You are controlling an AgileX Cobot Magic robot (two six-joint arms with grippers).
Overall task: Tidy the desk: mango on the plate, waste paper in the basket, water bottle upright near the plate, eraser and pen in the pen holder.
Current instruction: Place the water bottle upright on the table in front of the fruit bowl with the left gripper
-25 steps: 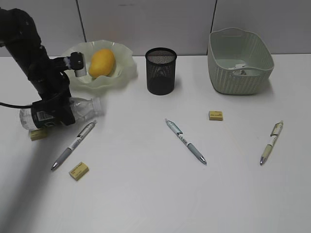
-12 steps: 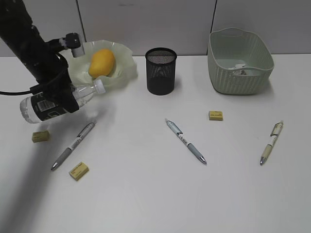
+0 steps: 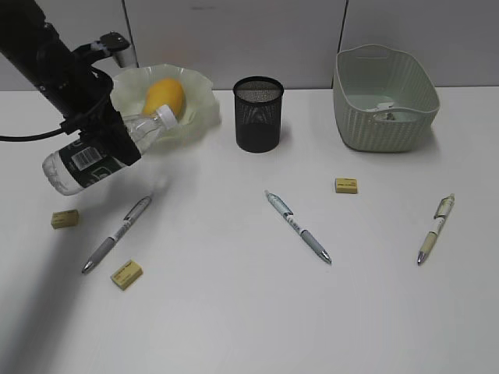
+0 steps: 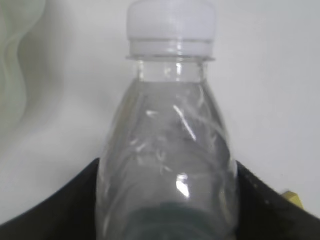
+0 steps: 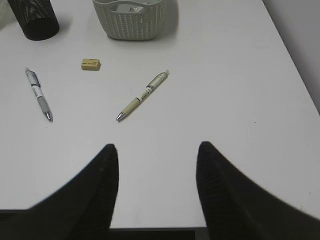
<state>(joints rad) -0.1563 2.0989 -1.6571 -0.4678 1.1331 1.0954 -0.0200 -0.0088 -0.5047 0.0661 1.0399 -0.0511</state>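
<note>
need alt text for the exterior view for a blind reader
The left gripper holds a tilted water bottle above the white desk, beside a green glass plate holding a mango.

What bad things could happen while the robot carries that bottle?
The left tool holds the water bottle tilted in the air, cap toward the plate. The cap could bump the plate's wavy rim or the mango as it turns upright. The bottle is smooth, so it might slip and land on the eraser or pen below.
</note>
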